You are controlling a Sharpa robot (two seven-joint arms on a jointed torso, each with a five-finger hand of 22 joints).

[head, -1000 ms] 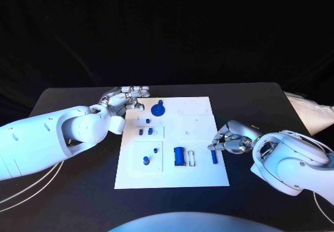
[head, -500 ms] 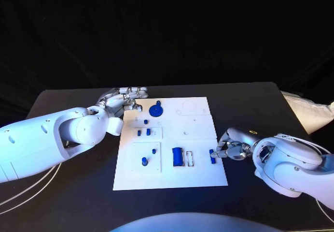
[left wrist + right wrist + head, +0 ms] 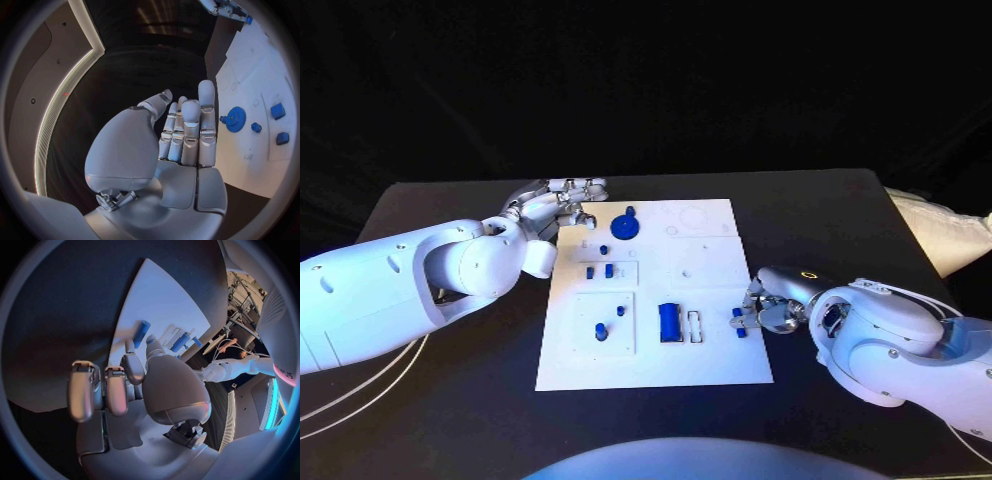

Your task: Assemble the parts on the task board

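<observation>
The right hand [image 3: 764,312] is curled empty beside the blue pin [image 3: 740,321]; it should be pinched squarely (left hand [image 3: 560,205] open, idle).

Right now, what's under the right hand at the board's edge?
The right hand sits over the task board's right edge, at a small blue pin lying on the white plate. Whether the fingers touch it, and the board directly beneath the palm, is hidden.

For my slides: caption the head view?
Right hand reaches the blue pin at the task board edge.
</observation>
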